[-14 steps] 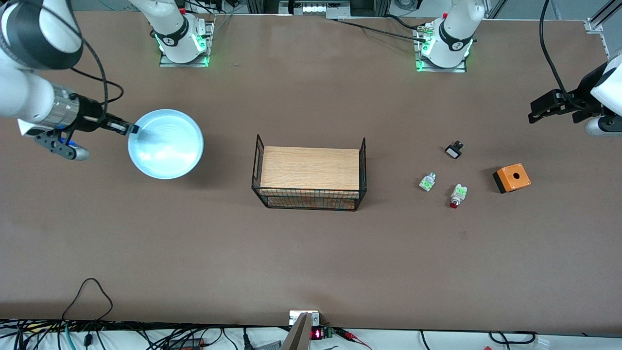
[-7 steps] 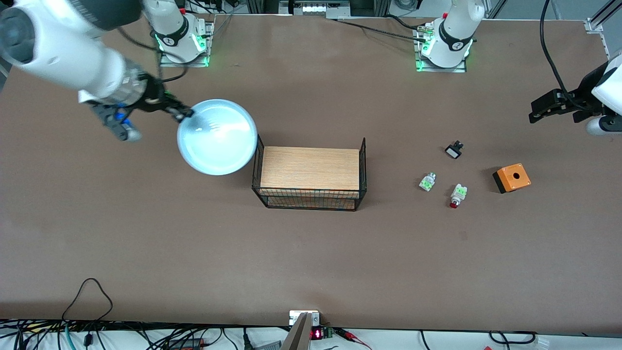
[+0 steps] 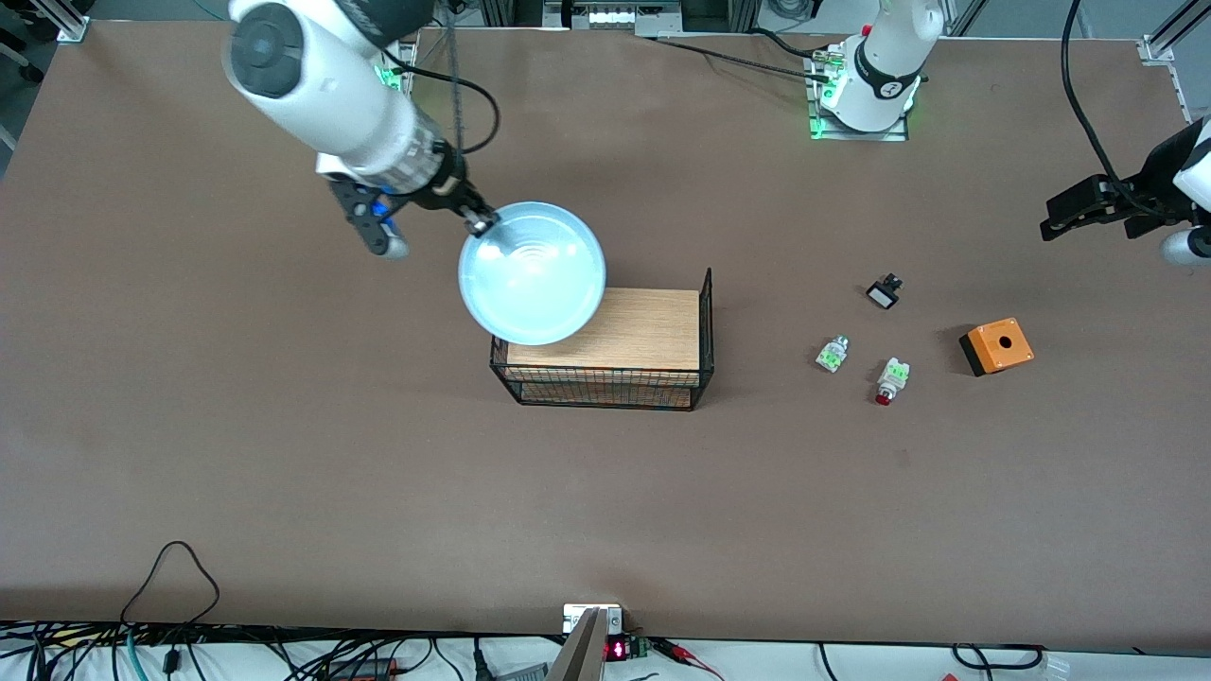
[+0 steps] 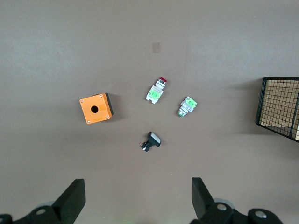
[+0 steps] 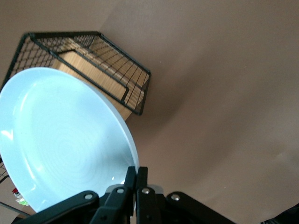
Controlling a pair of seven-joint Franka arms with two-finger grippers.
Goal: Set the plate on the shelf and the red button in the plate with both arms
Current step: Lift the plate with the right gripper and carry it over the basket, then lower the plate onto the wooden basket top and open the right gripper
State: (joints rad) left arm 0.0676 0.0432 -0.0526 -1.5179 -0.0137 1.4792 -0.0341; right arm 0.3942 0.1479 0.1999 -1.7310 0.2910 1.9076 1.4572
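Note:
My right gripper is shut on the rim of the pale light-blue plate and holds it in the air over the right-arm end of the wire basket. The right wrist view shows the plate pinched at the gripper. The red button, white with a green tab and red tip, lies on the table toward the left arm's end; it also shows in the left wrist view. My left gripper is open and empty, high over that end of the table; it shows in its own wrist view.
The basket holds a wooden board. Near the red button lie a white-green part without red tip, a black-and-white part and an orange box with a hole. Cables run along the table's near edge.
My right arm has carried the plate from the right arm's end of the table to over the basket. The left gripper has shifted slightly. The small parts have not moved.

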